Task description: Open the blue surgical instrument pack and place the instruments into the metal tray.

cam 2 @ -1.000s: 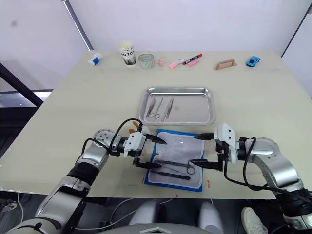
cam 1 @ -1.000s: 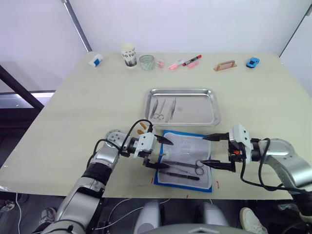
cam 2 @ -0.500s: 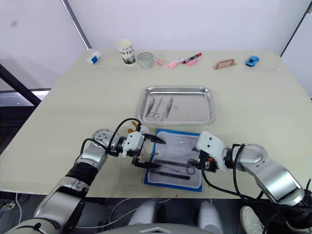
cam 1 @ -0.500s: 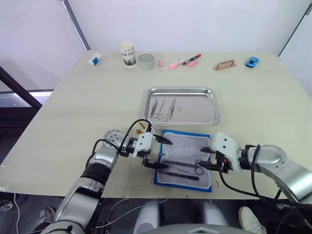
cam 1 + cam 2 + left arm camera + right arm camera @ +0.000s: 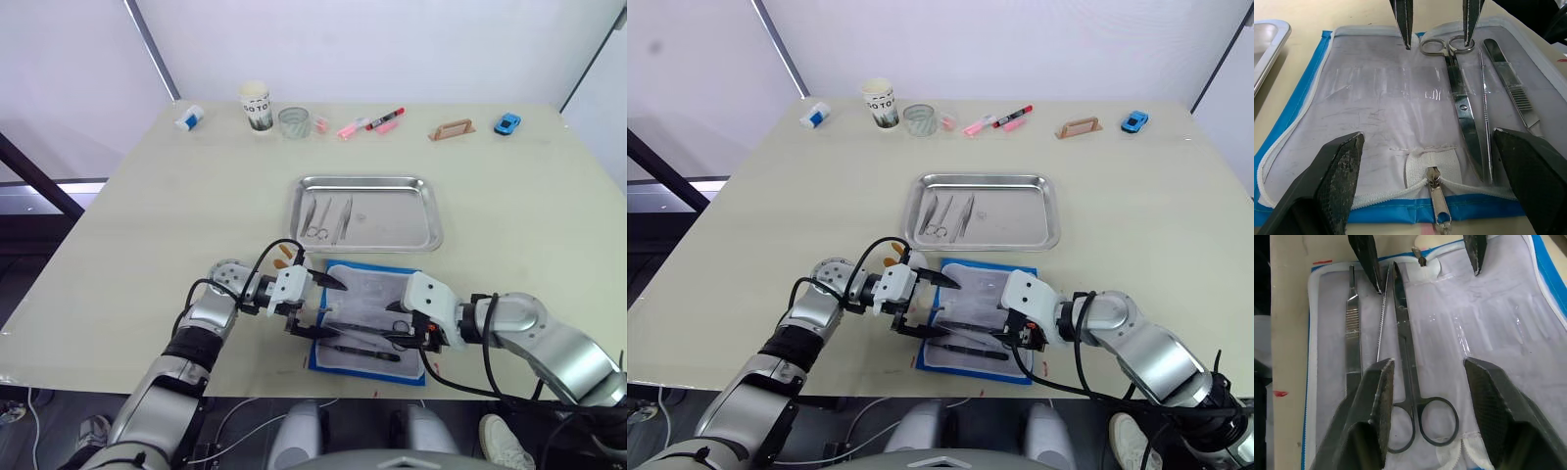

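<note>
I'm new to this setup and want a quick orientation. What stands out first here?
The open blue pack at the table's near edge, with scissors and two slim instruments on its pale lining. Both tools flank it, open: left tool on its left, right tool straddling the scissors' handles. Just behind sits the metal tray, already holding three instruments.
</note>
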You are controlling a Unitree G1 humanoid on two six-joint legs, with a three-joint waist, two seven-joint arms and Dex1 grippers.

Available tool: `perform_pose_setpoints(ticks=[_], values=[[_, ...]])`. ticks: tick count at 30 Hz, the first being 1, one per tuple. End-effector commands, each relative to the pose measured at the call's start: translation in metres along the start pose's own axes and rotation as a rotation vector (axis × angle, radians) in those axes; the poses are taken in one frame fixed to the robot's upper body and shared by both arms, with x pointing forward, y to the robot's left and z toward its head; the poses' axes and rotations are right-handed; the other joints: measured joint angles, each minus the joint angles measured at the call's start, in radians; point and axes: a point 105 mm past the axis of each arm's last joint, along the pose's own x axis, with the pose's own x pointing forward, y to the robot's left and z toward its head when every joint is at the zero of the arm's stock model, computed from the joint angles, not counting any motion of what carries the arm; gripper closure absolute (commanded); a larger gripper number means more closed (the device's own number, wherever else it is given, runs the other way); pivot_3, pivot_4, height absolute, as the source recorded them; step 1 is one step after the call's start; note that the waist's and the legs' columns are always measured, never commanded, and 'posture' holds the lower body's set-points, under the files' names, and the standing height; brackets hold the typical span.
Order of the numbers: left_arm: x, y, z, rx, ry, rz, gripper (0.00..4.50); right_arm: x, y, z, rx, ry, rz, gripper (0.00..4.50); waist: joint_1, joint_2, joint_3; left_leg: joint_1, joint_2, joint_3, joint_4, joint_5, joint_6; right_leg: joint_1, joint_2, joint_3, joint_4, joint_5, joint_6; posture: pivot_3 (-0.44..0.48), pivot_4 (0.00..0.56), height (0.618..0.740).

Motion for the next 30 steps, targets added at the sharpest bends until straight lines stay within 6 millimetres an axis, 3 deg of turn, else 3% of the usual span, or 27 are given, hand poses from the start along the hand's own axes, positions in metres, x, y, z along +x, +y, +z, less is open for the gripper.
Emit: perform_pose_setpoints(ticks=[1, 13, 30], values=[[-0.001, -0.026, -0.037, -0.164, 0.097, -0.049, 0.0, 0.0, 0.002, 0.01, -0.028, -0.038, 0.005, 3.46, 0.0, 0.0, 0.0, 0.0, 0.0, 0.0, 0.0, 0.0, 0.0, 0.0, 0.0, 0.0, 0.0, 0.0, 0.0, 0.0, 0.15, 0.74], [-0.003, -0.027, -0.033, -0.156, 0.091, -0.05, 0.0, 0.002, 0.007, 0.008, -0.055, -0.018, 0.024, 3.46, -0.001, 0.0, 0.002, 0.0, 0.0, -0.001, 0.0, 0.0, 0.0, 0.0, 0.0, 0.0, 0.0, 0.0, 0.0, 0.0, 0.15, 0.74], [-0.003, -0.022, -0.029, -0.156, 0.095, -0.049, 0.0, 0.01, 0.009, -0.01, -0.035, 0.02, -0.013, 3.46, -0.002, -0.006, 0.008, 0.0, 0.0, -0.001, 0.0, 0.0, 0.0, -0.001, 0.0, 0.0, 0.0, 0.0, 0.0, 0.0, 0.15, 0.74]])
